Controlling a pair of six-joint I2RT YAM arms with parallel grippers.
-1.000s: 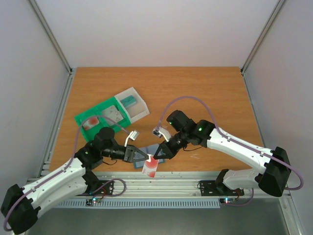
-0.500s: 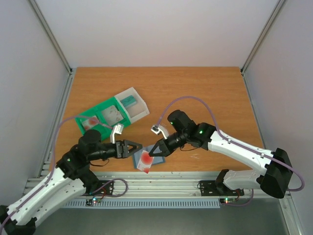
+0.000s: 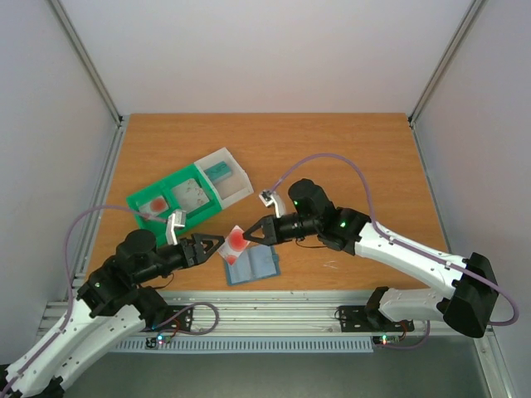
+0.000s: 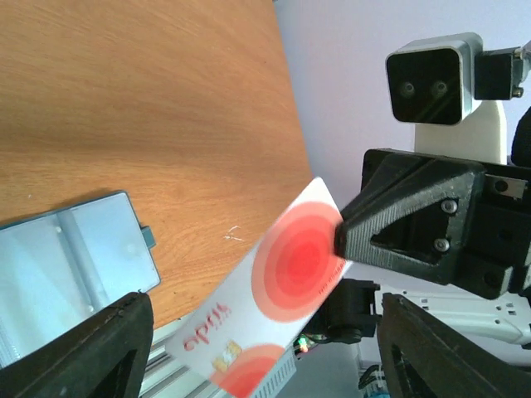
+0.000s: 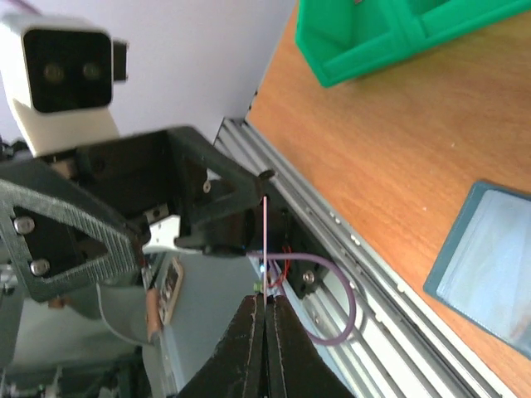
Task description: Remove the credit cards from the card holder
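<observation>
Between the right jaws: thin whitish plastic credit card (image 4: 292, 286) with red concentric circles, pinched at one corner, lifted clear of the wooden table (image 3: 348, 149).
Right jaws: right gripper (image 3: 251, 235) closed tight on the card; from its own wrist view the card is edge-on, sticking straight out past the tips.
Left jaws: left gripper (image 3: 217, 244) spread apart, holding nothing. Card's free end sits in the gap between them, apparently touching neither.
Card holder: flat slate-blue bifold wallet (image 3: 253, 265) lies open on the table, well below both sets of tips, held by no jaw.
Handling: card probably light, stiff with slight flex, slick faces. Best pinched flat across both faces near an edge; a corner grip could pivot.
Other cards: can't tell if the pockets hold more.
</observation>
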